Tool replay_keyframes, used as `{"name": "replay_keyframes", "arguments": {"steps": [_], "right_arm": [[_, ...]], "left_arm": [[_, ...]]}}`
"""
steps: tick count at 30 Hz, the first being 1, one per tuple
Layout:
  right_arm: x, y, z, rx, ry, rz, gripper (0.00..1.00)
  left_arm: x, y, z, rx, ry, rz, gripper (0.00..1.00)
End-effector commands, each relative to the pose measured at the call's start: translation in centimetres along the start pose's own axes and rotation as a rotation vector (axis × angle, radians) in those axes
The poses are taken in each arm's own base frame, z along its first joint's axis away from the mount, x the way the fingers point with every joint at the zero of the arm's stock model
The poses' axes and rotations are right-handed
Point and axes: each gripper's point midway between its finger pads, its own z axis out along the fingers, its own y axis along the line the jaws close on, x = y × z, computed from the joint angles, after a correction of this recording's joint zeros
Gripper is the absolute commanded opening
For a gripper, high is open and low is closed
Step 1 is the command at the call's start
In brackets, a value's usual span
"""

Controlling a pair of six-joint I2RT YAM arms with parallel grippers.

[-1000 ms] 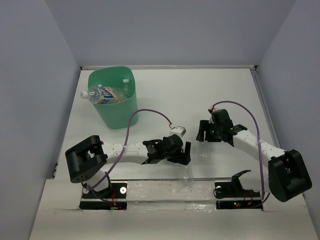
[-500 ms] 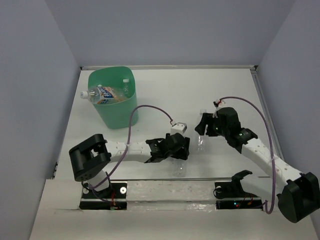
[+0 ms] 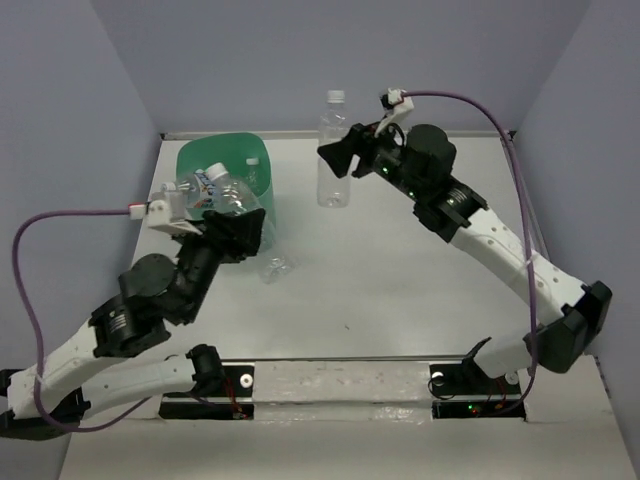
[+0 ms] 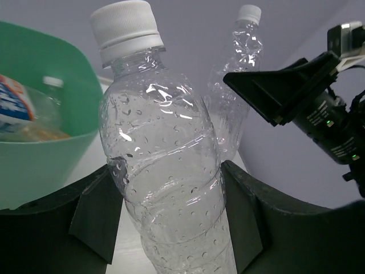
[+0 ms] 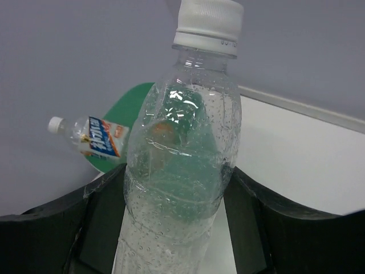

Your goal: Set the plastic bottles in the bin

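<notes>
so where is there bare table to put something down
Bare: the middle and near part of the table, between the left hand with its bottle and the right arm. Crowded: the far left corner around the bin.

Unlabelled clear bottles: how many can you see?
2. The right gripper holds one bottle upright; the left gripper holds another bottle near the bin. The bin may hide more.

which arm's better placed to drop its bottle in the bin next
Left. The left pincer holds a clear bottle at the rim of the green bin; the right pincer holds a second bottle high, farther off.
</notes>
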Motion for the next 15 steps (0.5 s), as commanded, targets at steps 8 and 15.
{"name": "replay_keyframes", "arguments": {"steps": [8,15], "right_arm": [[-9.3,10.5,14.4,-0.225,-0.383,-0.121,0.43],[-2.7,10.7,21.2,-0.277,-0.375,-0.155,0.43]], "left_arm": [[-11.6,8.2,-6.1,-0.281,-0.323,-0.031,0.48],[-13.6,8.5,-6.4,-0.344,-0.371,0.038,0.48]]}}
